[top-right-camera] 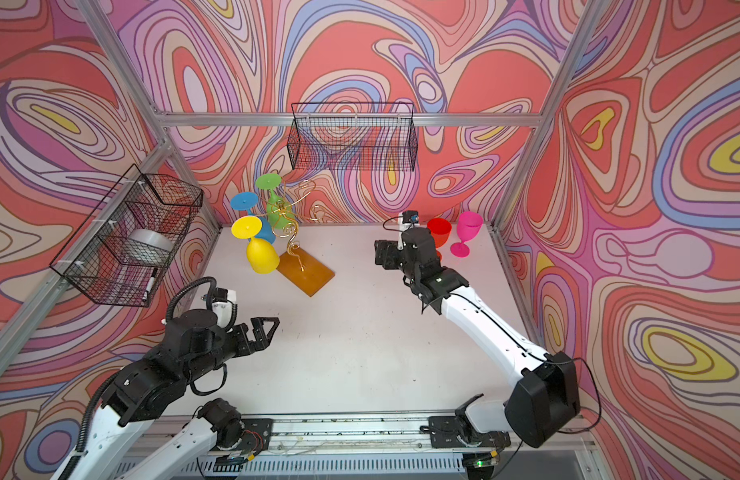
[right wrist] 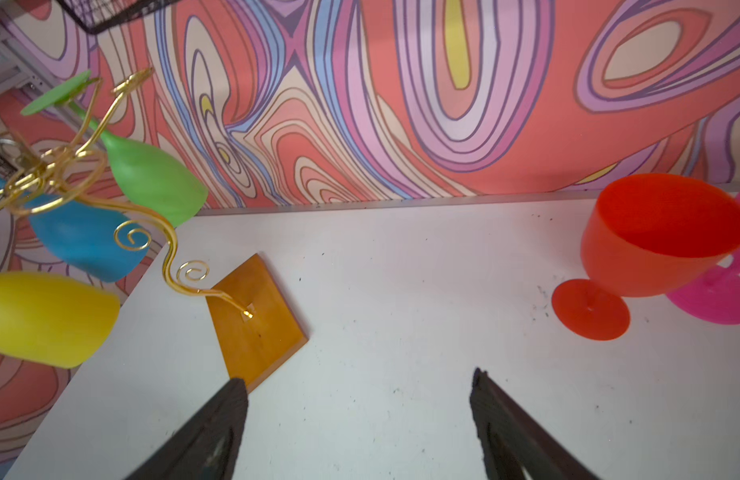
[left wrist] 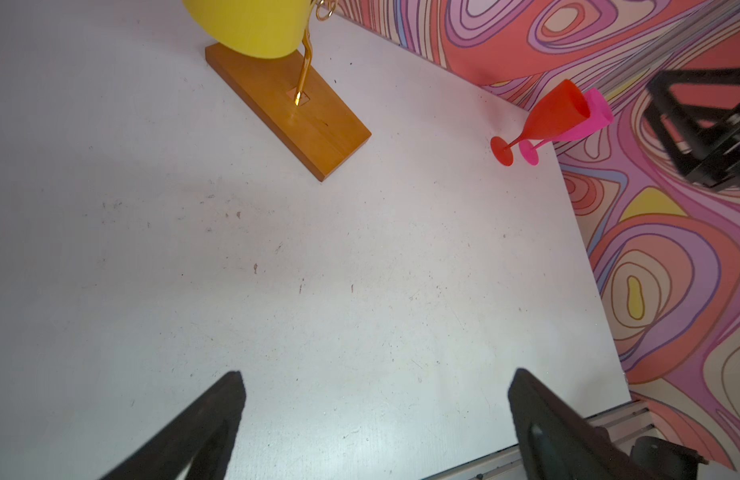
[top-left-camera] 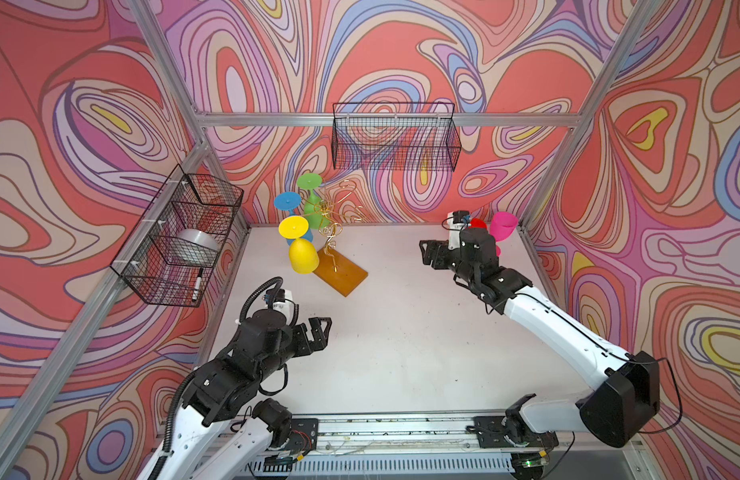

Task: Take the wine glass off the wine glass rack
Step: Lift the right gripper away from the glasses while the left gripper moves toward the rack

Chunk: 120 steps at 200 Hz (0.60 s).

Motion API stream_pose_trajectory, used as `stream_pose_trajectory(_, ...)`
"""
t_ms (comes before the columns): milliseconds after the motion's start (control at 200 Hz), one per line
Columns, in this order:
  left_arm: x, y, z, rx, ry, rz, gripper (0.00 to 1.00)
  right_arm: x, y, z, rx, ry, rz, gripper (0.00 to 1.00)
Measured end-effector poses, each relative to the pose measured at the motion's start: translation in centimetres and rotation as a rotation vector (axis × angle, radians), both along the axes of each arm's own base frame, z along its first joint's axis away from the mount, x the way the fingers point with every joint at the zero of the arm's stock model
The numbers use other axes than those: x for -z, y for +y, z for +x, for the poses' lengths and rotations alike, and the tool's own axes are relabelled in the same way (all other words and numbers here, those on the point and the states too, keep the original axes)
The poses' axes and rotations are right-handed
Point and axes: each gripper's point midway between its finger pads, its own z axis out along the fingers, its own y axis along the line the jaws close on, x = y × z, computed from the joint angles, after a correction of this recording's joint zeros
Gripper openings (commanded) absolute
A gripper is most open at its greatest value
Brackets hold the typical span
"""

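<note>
Right wrist view has the rack (right wrist: pixel 256 328) at the left of the frame, a gold wire tree on an amber base. Three glasses hang bowl-down from its curls: the yellow glass (right wrist: pixel 48 318) lowest, the blue glass (right wrist: pixel 81 241) above it, the green glass (right wrist: pixel 156 178) highest. In both top views the rack stands at the upper left of the table (top-left-camera: pixel 401 332), near the back wall.

The right gripper (right wrist: pixel 360 380) has its jaws spread wide with nothing between them. It sits just beside the red glass (right wrist: pixel 659 241) and pink glass (top-right-camera: pixel 468 226), which stand at the upper right of the table. The left gripper (left wrist: pixel 376 378) is just as wide and empty, well apart from the rack.

My worry is that the glasses crowd each other. Lifting one out could snag a curl, knock its neighbour or drag the light-looking rack over. A careless swing of the right arm might also topple the red glass. The hanging glasses look like smooth, opaque plastic, with flat disc feet resting over the wire.
</note>
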Motion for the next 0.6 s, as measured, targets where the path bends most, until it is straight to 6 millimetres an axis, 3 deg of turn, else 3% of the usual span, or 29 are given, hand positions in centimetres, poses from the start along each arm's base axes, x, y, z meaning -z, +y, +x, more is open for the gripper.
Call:
stream_pose_trajectory(115, -1.6, -0.2, 0.5, -0.019, -0.008, -0.03, 0.99, 1.3, 1.4, -1.3, -0.052, -0.008, -0.011, 0.88)
stream_pose_trajectory(320, -1.7, -0.7, 2.2, -0.064, 0.041, -0.08, 0.98, 3.3, 3.1, -3.5, -0.155, -0.056, -0.057, 0.88)
stream_pose_trajectory(601, -3.3, 0.3, 5.3, -0.187, 0.054, -0.218, 0.96, 5.5, 3.8, -5.6, -0.258, -0.151, -0.096, 0.88)
